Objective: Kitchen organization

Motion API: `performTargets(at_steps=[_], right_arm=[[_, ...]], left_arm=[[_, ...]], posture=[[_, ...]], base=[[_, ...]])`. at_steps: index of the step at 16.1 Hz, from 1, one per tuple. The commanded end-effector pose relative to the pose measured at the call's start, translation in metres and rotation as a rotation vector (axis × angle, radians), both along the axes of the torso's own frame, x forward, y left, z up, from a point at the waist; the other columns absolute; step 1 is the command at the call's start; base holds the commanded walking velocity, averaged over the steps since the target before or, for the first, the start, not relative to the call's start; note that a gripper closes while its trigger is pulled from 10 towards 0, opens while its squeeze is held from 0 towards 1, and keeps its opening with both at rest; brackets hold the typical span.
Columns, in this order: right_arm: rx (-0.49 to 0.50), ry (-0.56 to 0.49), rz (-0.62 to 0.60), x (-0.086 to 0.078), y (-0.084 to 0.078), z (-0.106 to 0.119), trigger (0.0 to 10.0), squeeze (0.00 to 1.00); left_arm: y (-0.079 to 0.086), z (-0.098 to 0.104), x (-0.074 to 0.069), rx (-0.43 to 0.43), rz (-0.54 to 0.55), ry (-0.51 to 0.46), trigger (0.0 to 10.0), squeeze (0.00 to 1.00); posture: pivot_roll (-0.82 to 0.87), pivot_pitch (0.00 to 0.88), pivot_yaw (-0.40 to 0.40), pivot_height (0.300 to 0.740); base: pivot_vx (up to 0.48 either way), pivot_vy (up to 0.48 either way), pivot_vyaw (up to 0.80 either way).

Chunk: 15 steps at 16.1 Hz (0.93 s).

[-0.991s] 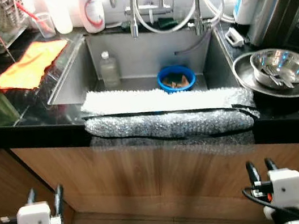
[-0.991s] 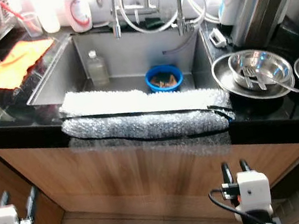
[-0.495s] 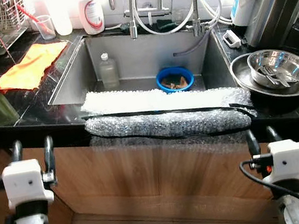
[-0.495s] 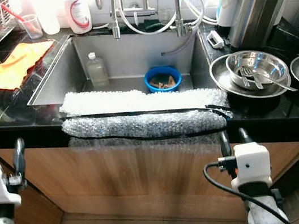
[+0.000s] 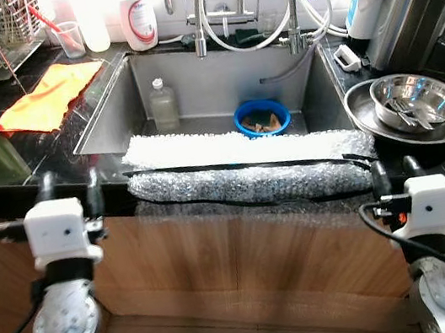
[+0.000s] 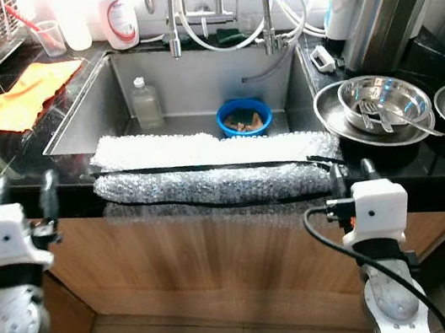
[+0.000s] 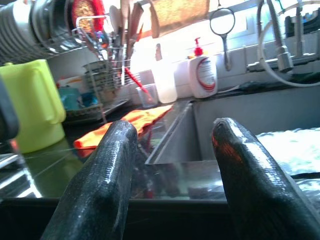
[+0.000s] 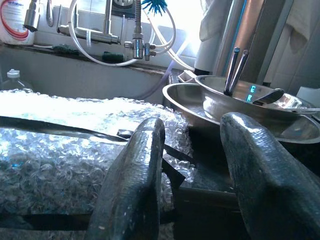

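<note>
Two grippers, left gripper [image 5: 69, 195] and right gripper [image 5: 396, 175], both parted and empty, one blue bowl [image 5: 261, 117] in one sink [image 5: 192, 86]

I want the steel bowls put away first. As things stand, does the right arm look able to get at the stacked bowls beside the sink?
Probably yes. The right gripper is open at the counter's front edge, just in front of the steel bowls, with nothing between them. It is already above the edge.

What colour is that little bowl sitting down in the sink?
The bowl is bright blue; it shows best in the left eye view.
</note>
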State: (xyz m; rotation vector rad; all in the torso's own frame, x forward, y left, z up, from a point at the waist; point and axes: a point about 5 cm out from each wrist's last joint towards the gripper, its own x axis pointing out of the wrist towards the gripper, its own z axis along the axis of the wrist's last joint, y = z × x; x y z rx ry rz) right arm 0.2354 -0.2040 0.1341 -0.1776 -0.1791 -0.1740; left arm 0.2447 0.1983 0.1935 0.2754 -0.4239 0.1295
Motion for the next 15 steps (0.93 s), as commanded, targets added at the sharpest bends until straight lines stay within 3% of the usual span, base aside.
performTargets(at_steps=[1,4,6,10,15], right_arm=[[0.003,-0.027,-0.023,0.000,-0.002,0.008,10.0,0.00],[0.001,-0.028,-0.060,0.002,-0.008,0.007,10.0,0.00],[0.065,-0.016,-0.117,0.004,-0.014,0.002,10.0,0.00],[0.191,-0.003,-0.199,0.007,-0.023,-0.005,10.0,0.00],[0.176,-0.021,-0.215,0.014,-0.031,0.000,10.0,0.00]], left_arm=[[-0.006,0.006,0.003,0.014,-0.020,-0.018,10.0,0.00],[-0.012,0.008,0.011,0.009,-0.056,-0.022,10.0,0.00],[-0.026,0.007,0.023,0.019,-0.135,-0.007,10.0,0.00],[-0.032,-0.001,0.026,0.012,-0.159,0.021,10.0,0.00],[-0.032,-0.005,0.028,0.008,-0.160,0.029,10.0,0.00]], posture=[[0.05,0.067,-0.036,0.740],[0.05,0.074,-0.033,0.740],[0.06,0.072,-0.031,0.740],[0.05,0.076,-0.026,0.740],[0.06,0.078,-0.027,0.740]], base=[[0.000,0.000,0.00],[0.000,0.000,0.00],[0.000,0.000,0.00],[0.000,0.000,0.00],[0.000,0.000,0.00]])
